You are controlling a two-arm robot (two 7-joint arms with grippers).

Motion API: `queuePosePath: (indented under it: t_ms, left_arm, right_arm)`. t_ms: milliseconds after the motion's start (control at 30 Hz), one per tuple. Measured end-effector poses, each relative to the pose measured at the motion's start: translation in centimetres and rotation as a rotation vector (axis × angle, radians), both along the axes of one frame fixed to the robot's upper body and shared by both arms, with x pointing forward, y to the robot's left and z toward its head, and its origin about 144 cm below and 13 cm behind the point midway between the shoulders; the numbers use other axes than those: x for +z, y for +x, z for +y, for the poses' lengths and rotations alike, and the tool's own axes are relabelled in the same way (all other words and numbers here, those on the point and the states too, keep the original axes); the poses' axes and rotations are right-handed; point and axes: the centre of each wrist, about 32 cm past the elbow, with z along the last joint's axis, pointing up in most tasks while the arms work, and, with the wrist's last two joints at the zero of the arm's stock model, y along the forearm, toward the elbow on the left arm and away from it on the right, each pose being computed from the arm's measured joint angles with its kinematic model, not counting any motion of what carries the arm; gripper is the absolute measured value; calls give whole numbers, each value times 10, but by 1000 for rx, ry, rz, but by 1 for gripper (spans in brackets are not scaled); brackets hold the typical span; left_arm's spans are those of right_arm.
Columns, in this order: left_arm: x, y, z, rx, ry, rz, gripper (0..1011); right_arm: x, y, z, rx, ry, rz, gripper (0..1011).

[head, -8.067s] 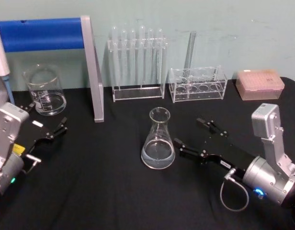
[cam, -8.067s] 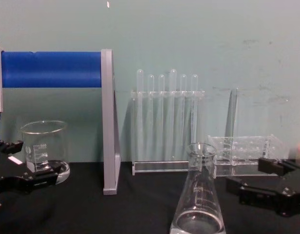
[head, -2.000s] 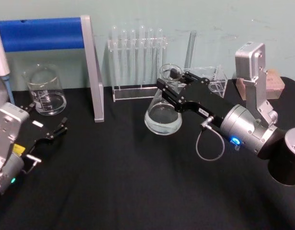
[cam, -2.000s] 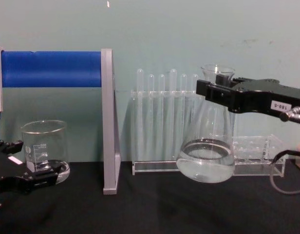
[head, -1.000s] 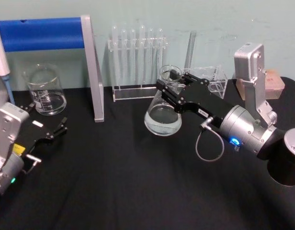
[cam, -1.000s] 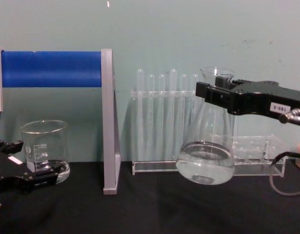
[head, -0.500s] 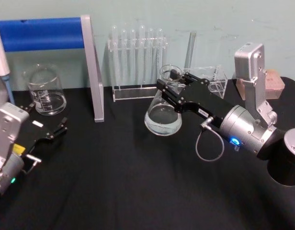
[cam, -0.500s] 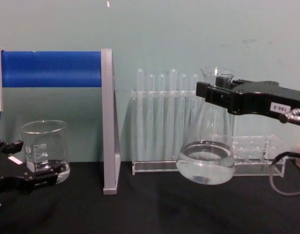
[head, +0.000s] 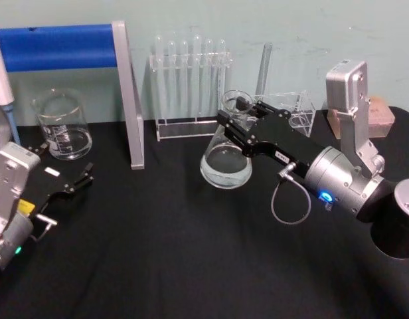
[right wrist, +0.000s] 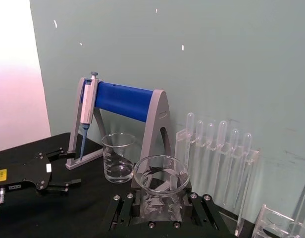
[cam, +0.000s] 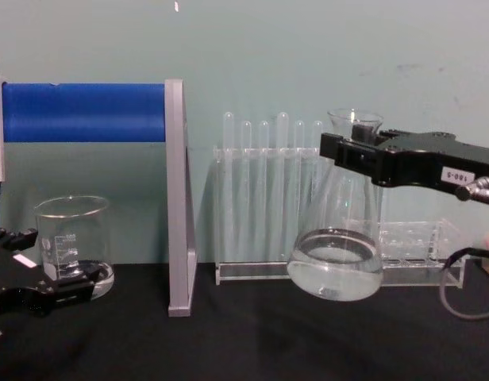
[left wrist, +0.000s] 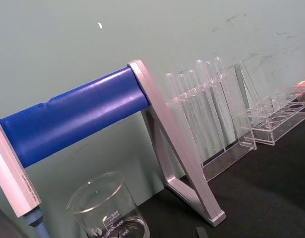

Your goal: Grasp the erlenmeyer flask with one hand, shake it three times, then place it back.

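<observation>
While the right gripper point(head: 236, 114) clamps the flask point(head: 226, 165) by its neck, the flask hangs clear above the black table point(head: 158, 252). The left gripper point(head: 66, 165) rests beside the beaker point(head: 62, 126), fingers spread wide.

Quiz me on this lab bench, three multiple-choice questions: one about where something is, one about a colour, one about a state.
1. Where is the erlenmeyer flask? A inside a rack; B held in the air by the right pincer; C lying on its side.
2. What colour is the stand's bar? A red; B blue; C yellow.
3. How is the left pincer? A open; B shut on a tube; C shut on a cable.
Answers: B, its base hangs above the black table with the neck clamped; B, the bar is plainly blue; A, its jaws stand apart with nothing between them.
</observation>
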Motion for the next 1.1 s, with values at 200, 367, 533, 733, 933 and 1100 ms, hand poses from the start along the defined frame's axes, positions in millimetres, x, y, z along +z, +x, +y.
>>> queuePosePath:
  t_ms: [200, 367, 533, 733, 933, 1100]
  left_arm:
    - [0, 0, 0, 0, 0, 0, 1001]
    - [0, 0, 0, 0, 0, 0, 1001]
    - [0, 0, 0, 0, 0, 0, 1001]
    - [0, 0, 0, 0, 0, 0, 1001]
    - [0, 0, 0, 0, 0, 0, 1001]
    - [0, 0, 0, 0, 0, 0, 1001]
  right_arm:
    - [0, 0, 0, 0, 0, 0, 449]
    - [0, 0, 0, 0, 0, 0, 449]
    - [0, 0, 0, 1, 1, 0, 449]
    - [1, 1, 0, 1, 0, -2, 449]
    - [1, 1, 0, 2, 0, -2, 449]
    - [1, 0, 1, 12, -3, 1, 449]
